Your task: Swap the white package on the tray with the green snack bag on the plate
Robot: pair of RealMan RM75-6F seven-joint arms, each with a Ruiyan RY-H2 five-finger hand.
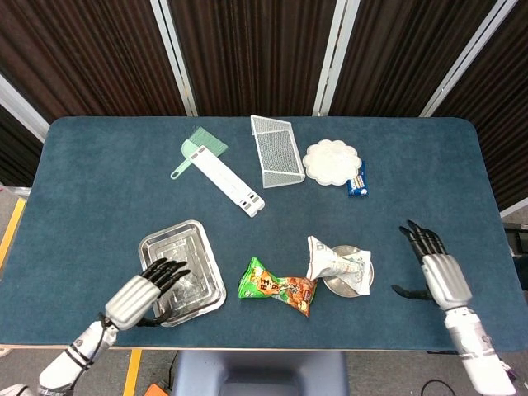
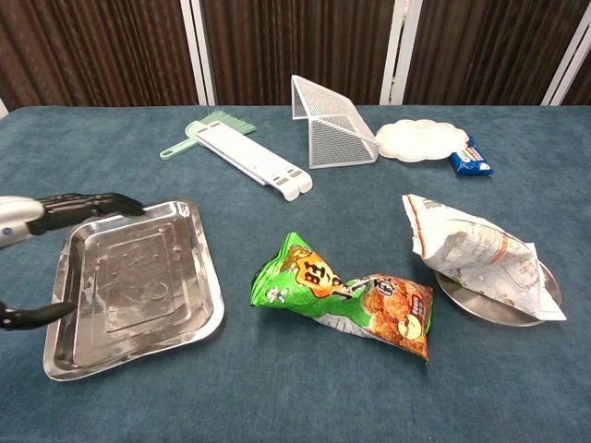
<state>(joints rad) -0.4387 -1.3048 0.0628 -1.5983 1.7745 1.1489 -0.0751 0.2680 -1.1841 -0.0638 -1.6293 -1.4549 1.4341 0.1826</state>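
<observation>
Blue cloth covered the table (image 1: 99,165), with dark slatted panels behind; the white package (image 2: 471,251) lay on the round metal plate (image 2: 480,305) at the right, while the green snack bag (image 2: 346,297) lay on the cloth between that plate and the empty steel tray (image 2: 134,281); the left hand (image 1: 140,295) hovered over the tray's near-left edge, fingers spread wide and holding nothing; the right hand (image 1: 433,268) was clear of the plate, fingers apart and empty.

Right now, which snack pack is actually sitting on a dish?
The white package, lying on the round metal plate. The green snack bag lies on bare table, and the small blue packet sits beside the white dish.
</observation>
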